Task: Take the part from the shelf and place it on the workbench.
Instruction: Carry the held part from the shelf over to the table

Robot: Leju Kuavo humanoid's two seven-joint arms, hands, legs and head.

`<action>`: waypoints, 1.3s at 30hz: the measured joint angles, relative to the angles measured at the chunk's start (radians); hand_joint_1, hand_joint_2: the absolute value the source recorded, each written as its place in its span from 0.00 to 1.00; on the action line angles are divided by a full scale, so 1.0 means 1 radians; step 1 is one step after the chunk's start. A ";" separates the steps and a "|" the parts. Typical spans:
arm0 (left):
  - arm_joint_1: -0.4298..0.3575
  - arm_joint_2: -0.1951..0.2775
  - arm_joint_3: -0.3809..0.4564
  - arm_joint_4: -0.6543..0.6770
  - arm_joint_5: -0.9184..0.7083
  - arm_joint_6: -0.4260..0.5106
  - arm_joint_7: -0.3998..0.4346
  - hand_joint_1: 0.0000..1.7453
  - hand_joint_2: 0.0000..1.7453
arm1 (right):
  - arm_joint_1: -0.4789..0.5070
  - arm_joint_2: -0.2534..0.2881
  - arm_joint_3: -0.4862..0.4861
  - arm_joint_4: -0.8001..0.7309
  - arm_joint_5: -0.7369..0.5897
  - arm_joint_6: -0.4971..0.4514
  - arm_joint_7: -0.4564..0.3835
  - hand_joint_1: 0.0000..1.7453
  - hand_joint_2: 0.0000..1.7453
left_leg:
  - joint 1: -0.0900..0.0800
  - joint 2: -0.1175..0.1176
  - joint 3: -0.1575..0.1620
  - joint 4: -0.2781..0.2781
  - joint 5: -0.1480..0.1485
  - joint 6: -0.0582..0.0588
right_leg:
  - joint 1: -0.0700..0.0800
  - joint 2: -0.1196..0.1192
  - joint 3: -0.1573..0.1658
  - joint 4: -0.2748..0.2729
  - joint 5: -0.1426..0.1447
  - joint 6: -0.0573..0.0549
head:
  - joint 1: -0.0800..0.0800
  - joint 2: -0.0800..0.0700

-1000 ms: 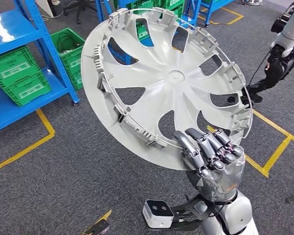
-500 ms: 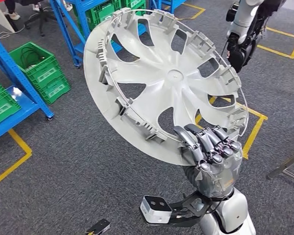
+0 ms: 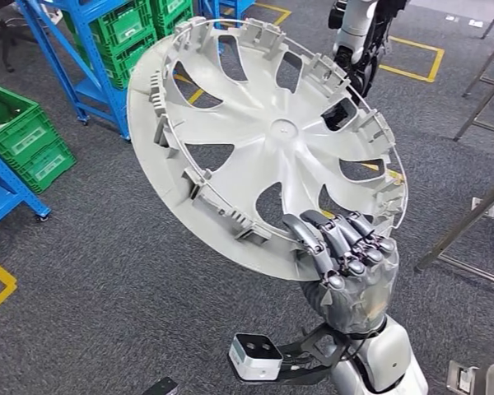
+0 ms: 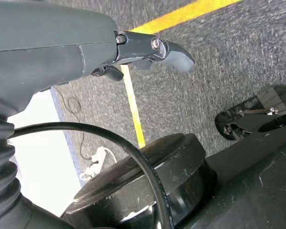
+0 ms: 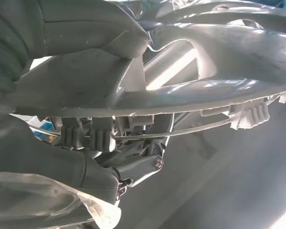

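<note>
The part is a large pale grey wheel cover (image 3: 276, 132) with spokes and clips around its rim. My right hand (image 3: 350, 271) grips its near edge, fingers curled over the rim, and holds it tilted in the air above the grey carpet. In the right wrist view the wheel cover (image 5: 224, 90) lies between the thumb and the fingers (image 5: 141, 167). My left hand (image 4: 62, 43) hangs over the floor, fingers stretched out, with nothing in it.
Blue shelving (image 3: 64, 58) with green crates (image 3: 27, 140) stands at the left and back. Another robot (image 3: 356, 33) is at the back right. Slanted metal frame legs (image 3: 468, 214) are on the right, and yellow floor lines (image 3: 418, 66) cross the carpet.
The whole scene has slid to the left, so the camera has turned right. The shelves moved off left and the metal legs came in. My right hand's grip on the wheel cover is unchanged.
</note>
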 joint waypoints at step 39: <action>0.037 0.037 -0.020 0.005 -0.023 0.010 -0.108 0.00 1.00 | -0.078 -0.079 0.129 0.041 -0.001 0.000 0.154 1.00 1.00 | -0.014 -0.014 -0.005 0.088 -0.083 -0.027 | 0.015 0.012 0.078 -0.132 0.021 -0.056 | -0.010 0.000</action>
